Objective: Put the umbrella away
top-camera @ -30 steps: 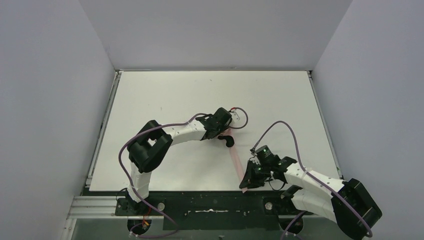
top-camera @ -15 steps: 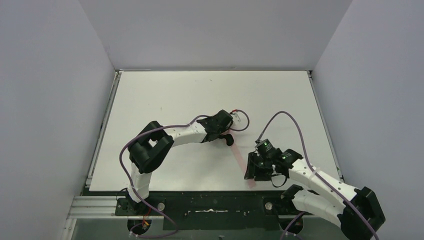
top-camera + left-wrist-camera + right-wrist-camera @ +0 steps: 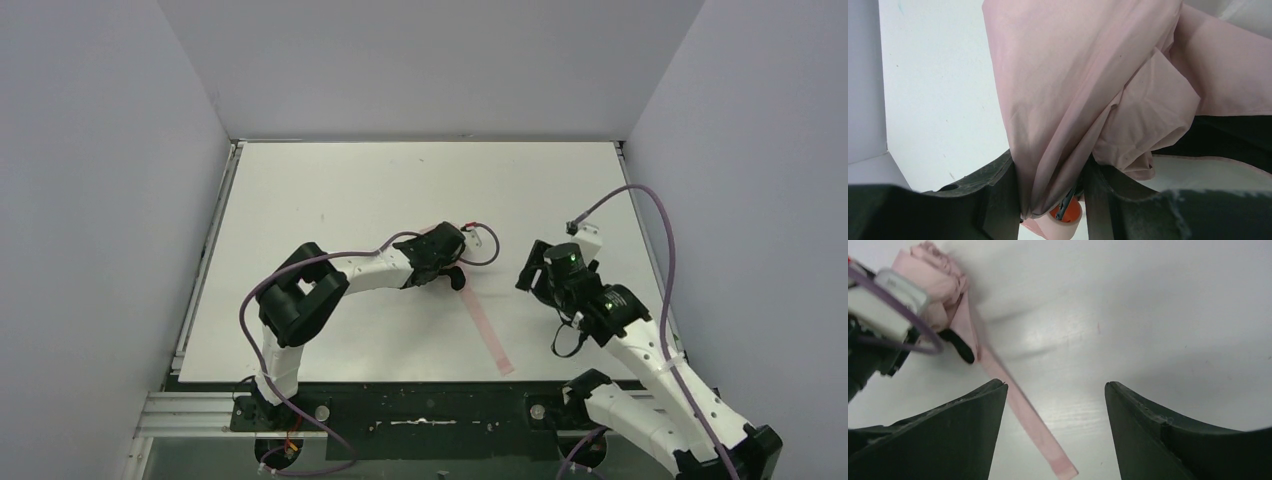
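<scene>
**Left gripper pinches the pink umbrella; right gripper hangs open beside the strap**

Nearest the arm bases, the free end of the strap (image 3: 484, 323), a flat pale pink band, lies on the white table (image 3: 330, 190) close to its front edge. From there the strap runs diagonally away toward the middle of the table, flat on the surface.

To its right and apart from it, the right gripper (image 3: 1054, 385) hangs above the table. Its two dark fingers (image 3: 963, 435) are spread wide, with the strap's free end and bare table showing between them.

Farther in, near the middle of the table, the left gripper (image 3: 1048, 165) is clamped on the umbrella (image 3: 1073, 90). Bunched pale pink fabric is squeezed between its fingers and spills out beyond them. The strap leads out from this bundle.

A purple cable (image 3: 488, 245) loops just past the left wrist. The umbrella's handle and shaft can only partly be made out.
</scene>
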